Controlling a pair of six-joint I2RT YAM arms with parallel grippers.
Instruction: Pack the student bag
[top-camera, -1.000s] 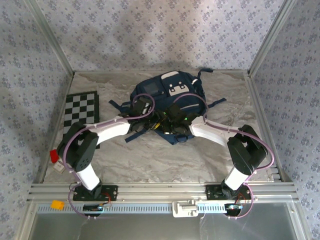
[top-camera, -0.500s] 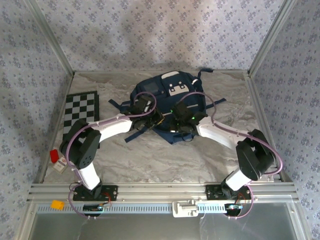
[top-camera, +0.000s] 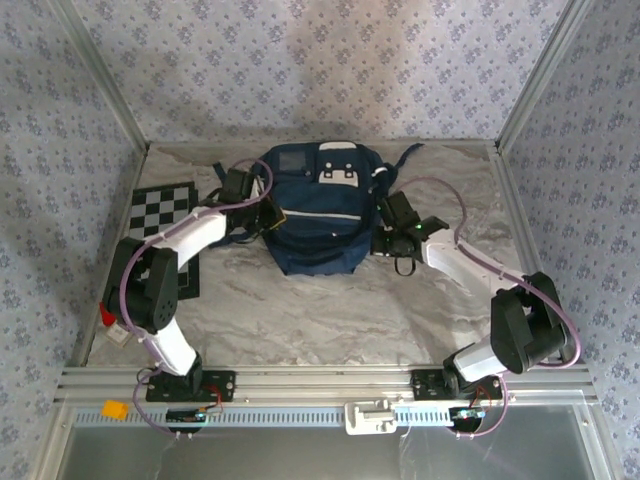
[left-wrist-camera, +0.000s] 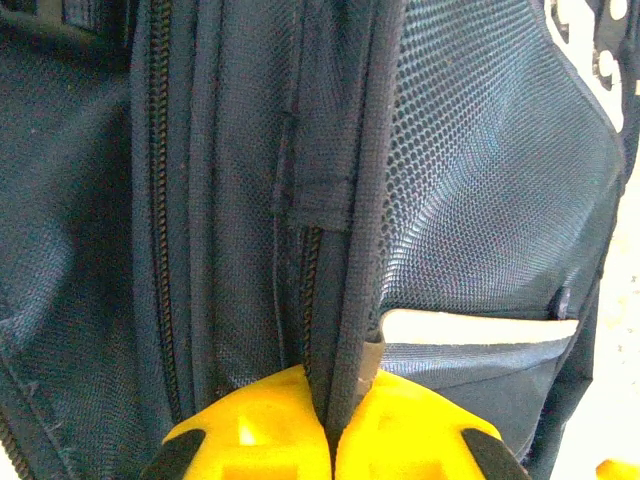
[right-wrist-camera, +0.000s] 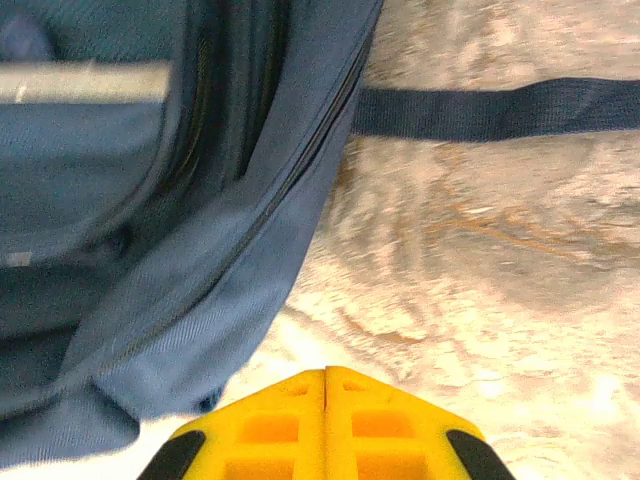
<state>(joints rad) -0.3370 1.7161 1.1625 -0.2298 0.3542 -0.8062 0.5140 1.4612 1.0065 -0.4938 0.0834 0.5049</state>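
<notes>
The student bag (top-camera: 318, 205), navy with white stripes and a white-flapped pocket, lies in the middle of the marble table. My left gripper (top-camera: 270, 215) is at its left side. In the left wrist view the yellow fingers (left-wrist-camera: 260, 425) of my left gripper (left-wrist-camera: 333, 420) are shut on a dark fabric seam of the bag (left-wrist-camera: 230, 200), beside a mesh side pocket (left-wrist-camera: 490, 180). My right gripper (top-camera: 384, 240) is at the bag's right side. In the right wrist view my right gripper (right-wrist-camera: 325, 378) is shut with nothing in it, just off the bag's lower corner (right-wrist-camera: 150, 300).
A folded chessboard (top-camera: 160, 225) lies at the left. A small red object (top-camera: 107, 312) sits near the table's front left corner. A loose bag strap (right-wrist-camera: 500, 108) trails over the marble on the right. The metal frame rail (top-camera: 320, 385) runs along the front.
The left gripper has shut on the bag's seam. Both arms have swung outward to the bag's sides, and the bag is still about where it was but looks narrower.
</notes>
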